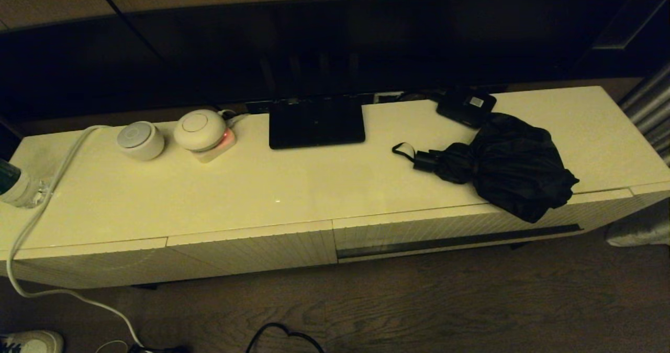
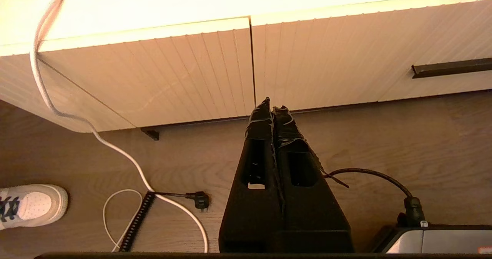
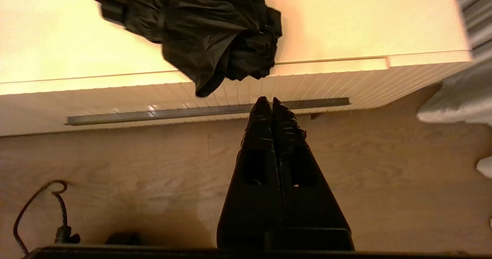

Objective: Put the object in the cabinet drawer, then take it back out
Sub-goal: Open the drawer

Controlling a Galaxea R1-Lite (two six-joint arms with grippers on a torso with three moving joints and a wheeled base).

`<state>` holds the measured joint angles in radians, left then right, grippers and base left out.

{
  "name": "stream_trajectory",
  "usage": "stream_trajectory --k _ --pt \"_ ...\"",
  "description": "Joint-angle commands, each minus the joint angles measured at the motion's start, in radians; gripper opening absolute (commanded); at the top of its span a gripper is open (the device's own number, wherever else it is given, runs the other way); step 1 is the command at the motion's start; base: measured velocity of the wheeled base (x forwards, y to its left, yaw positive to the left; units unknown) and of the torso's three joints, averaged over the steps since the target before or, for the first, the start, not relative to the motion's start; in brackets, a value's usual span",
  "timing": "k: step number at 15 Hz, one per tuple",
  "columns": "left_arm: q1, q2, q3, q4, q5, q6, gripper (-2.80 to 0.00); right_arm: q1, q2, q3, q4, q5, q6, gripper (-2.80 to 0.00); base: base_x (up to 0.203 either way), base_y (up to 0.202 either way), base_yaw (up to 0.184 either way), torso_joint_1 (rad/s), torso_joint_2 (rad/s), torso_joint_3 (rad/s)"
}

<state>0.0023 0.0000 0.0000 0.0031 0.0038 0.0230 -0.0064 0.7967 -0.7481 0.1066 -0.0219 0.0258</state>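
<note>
The black folding umbrella [image 1: 502, 164] lies on the right part of the cream cabinet top [image 1: 261, 185], its handle and wrist loop toward the middle and its baggy fabric hanging over the front edge. The same umbrella [image 3: 207, 32] shows in the right wrist view. Below it the wide ribbed drawer [image 1: 460, 227] with the long dark handle groove [image 1: 455, 240] is closed. My right gripper [image 3: 267, 102] is shut and empty, low in front of that groove [image 3: 173, 113]. My left gripper [image 2: 272, 104] is shut and empty, before the narrower ribbed fronts [image 2: 192, 74]. Neither arm shows in the head view.
On the top stand a small flat black box with a white label [image 1: 466, 106], a black stand base [image 1: 316, 123], two round white devices [image 1: 140, 139] [image 1: 200, 129] and a bottle [image 1: 15, 185]. White cable [image 1: 31, 222] hangs to the wooden floor; a shoe [image 2: 30, 205] and plugs lie there.
</note>
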Motion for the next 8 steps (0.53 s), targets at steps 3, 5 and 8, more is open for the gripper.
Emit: stream_trajectory --k 3,5,8 --pt "0.001 0.000 0.003 0.000 0.001 0.000 -2.80 0.000 0.291 -0.110 0.000 -0.001 -0.001 -2.80 0.000 0.000 0.000 0.000 0.00 0.000" --pt "0.001 0.000 0.003 0.000 0.001 0.000 -2.80 0.005 0.368 -0.142 -0.004 -0.001 -0.004 -2.80 0.000 0.000 0.000 0.000 0.00 0.000" --pt "0.001 0.000 0.003 0.000 0.001 0.000 -2.80 0.026 0.453 -0.170 -0.008 -0.001 -0.019 -2.80 0.000 0.000 0.000 0.000 0.00 0.000"
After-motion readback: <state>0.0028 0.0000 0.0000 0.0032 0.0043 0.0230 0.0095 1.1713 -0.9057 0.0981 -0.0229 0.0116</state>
